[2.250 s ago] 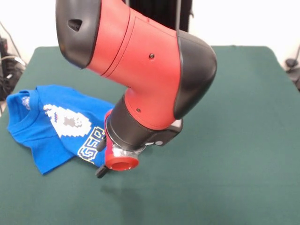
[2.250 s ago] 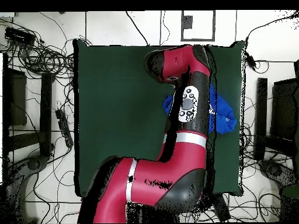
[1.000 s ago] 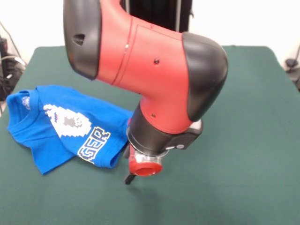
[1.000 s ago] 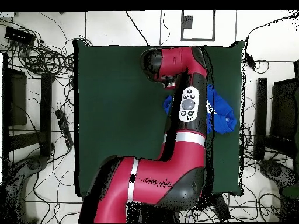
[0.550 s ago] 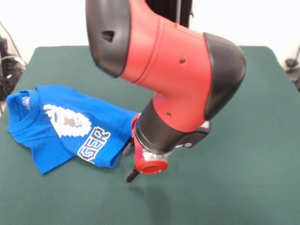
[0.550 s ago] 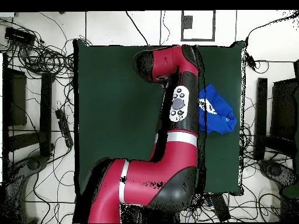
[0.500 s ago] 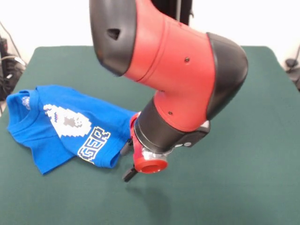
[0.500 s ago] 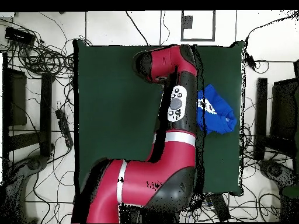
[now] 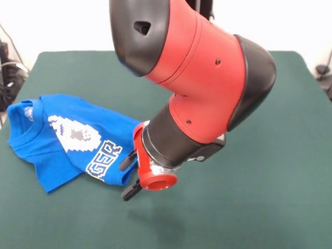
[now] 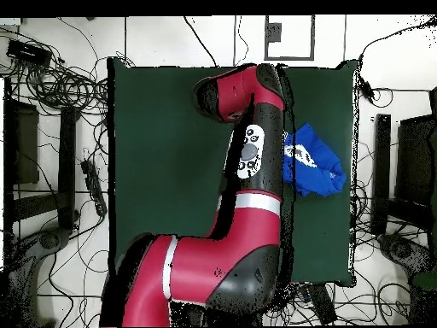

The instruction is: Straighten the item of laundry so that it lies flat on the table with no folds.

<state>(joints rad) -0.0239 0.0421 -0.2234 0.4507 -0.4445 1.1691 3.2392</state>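
Observation:
The item of laundry [image 9: 62, 137], a bright blue T-shirt with a white pixel print and yellow lettering, lies on the left of the dark green table [image 9: 270, 171]. Its collar points left and its lower part is folded under, so only part of the lettering shows. My gripper [image 9: 128, 177] hangs just off the shirt's right lower corner. Its two black fingertips [image 9: 127, 161] stand apart, open, with nothing between them. In the overhead view the shirt [image 10: 314, 167] shows near the table's [image 10: 171, 128] right edge, and the arm [image 10: 252, 154] hides the gripper.
The bulky red and black arm [image 9: 197, 78] covers the middle of the front view. Cables [image 10: 60, 77] and stands [image 10: 380, 171] lie on the floor round the table. The shirt's collar end is close to the table's left edge [image 9: 10, 109].
The shirt has lain still. The wrist has turned and its fingertips have shifted a little to the right.

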